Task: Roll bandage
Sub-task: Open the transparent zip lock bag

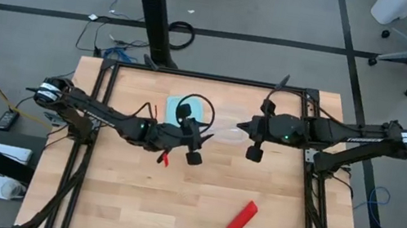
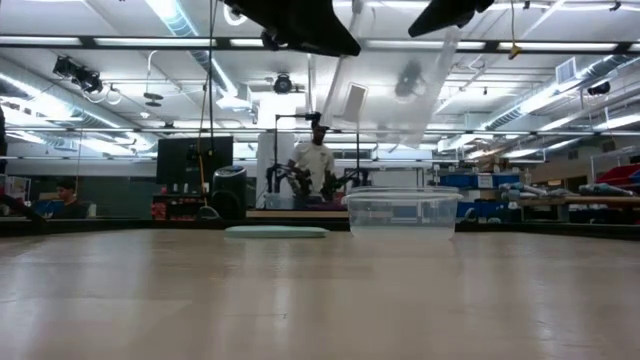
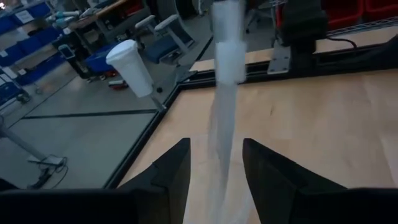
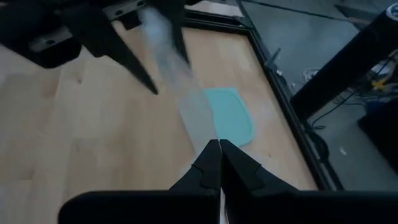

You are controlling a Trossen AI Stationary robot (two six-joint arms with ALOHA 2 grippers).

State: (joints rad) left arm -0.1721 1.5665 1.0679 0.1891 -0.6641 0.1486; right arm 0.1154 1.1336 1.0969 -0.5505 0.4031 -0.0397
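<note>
The right gripper holds our clear plastic bag (image 3: 225,99) above the table (image 1: 285,219): right pinched shut, left fingers (image 3: 171,171) apart around it; bandage (image 1: 241,218) lies apart

Matt red cloth bandage (image 1: 242,217) on smooth pale wooden table (image 1: 293,220).

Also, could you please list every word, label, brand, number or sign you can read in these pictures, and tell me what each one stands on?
No text can be read in any view.
The bandage: plain red, no print visible.
The clear bag held by the right gripper: no lettering shows.
The light-blue lid and clear container: no label visible.
Shelves and bins in the room behind: any markings are too small and blurred to read.
</note>
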